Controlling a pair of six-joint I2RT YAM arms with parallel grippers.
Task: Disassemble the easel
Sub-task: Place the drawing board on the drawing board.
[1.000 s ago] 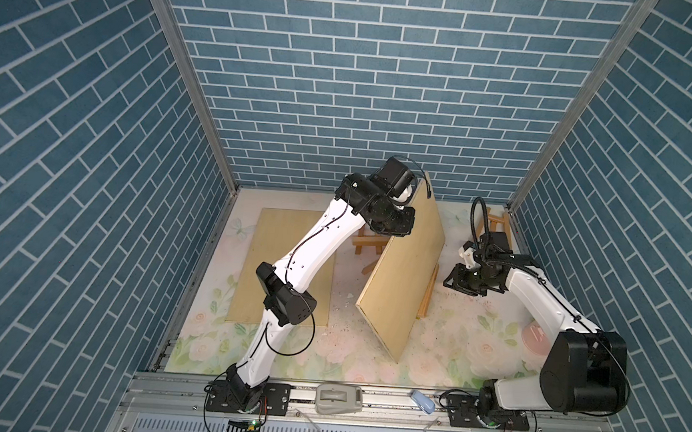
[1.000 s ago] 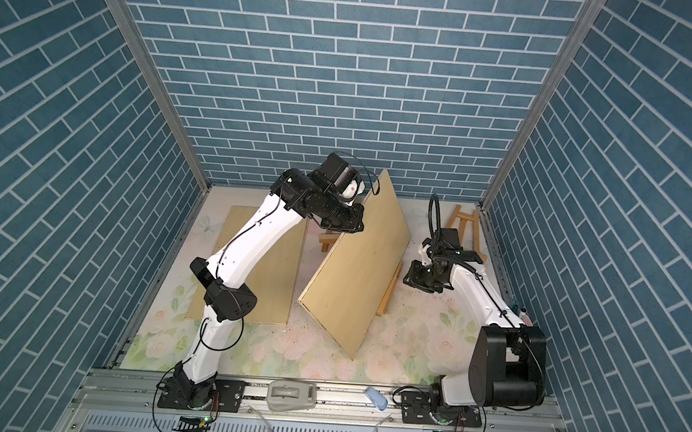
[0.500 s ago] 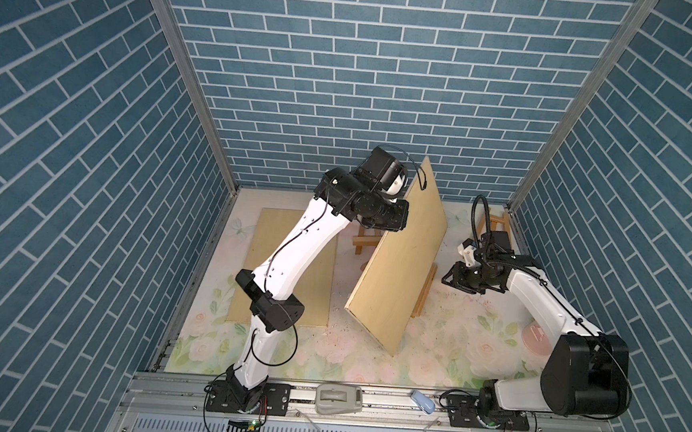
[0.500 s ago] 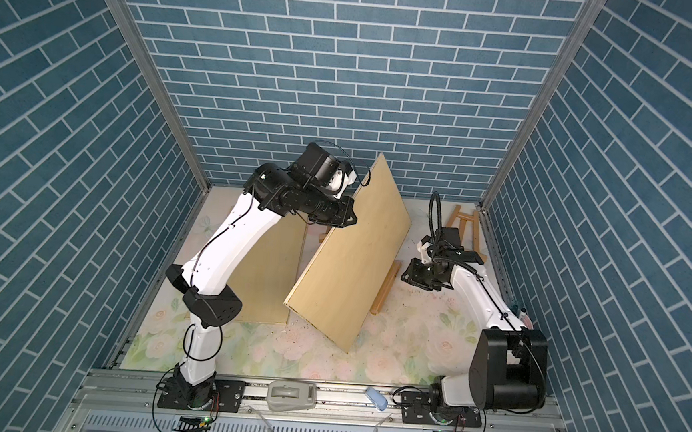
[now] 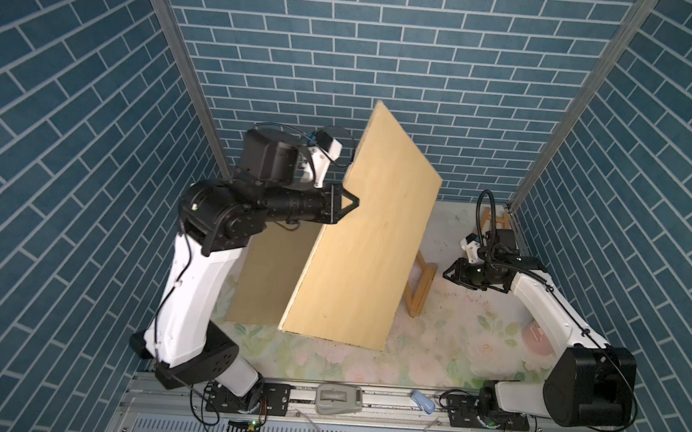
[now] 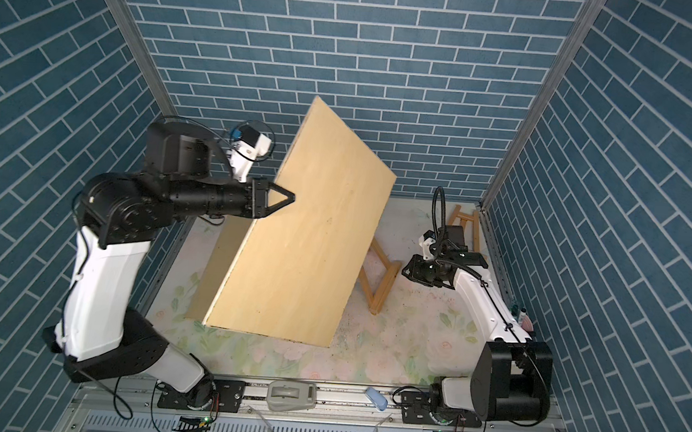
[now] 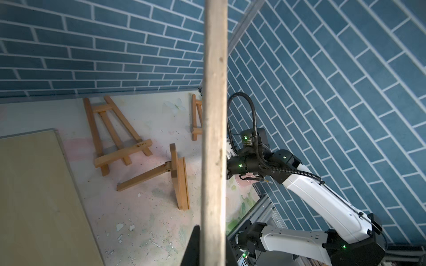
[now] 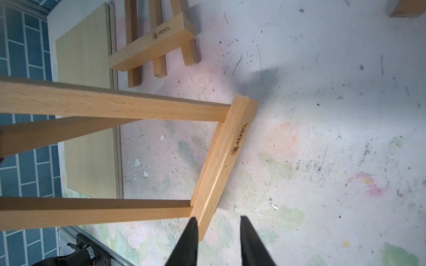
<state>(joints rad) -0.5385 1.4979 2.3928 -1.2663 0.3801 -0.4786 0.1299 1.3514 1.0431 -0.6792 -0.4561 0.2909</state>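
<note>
— where is the easel, and what have the jaws got?

— the easel (image 5: 420, 287) stands tilted on the table (image 5: 431, 348), at 3 o'clock from the board (image 5: 367, 243), with its ledge bar (image 8: 221, 156) down on the surface. your left gripper (image 5: 349, 204) is clenched on the board's 9 o'clock edge, and the panel is raised and slanted. your right gripper (image 8: 219, 220) hangs parted at the end of the ledge bar, grasping nothing.

— what could go wrong?

— you hold a wide panel by one thin edge, off its middle. i'd expect it to pivot or slide in that pinch. its low corner could then swing into the easel or drop onto the second board (image 5: 265, 278), which lies flat at 9 o'clock. you cannot tell whether the panel touches the easel's top, because it hides that part. the right fingers (image 8: 191, 232) sit close enough to nudge the ledge bar and tip the frame.

— any containers?

— none you can make out: no tray, box or bin.
</note>
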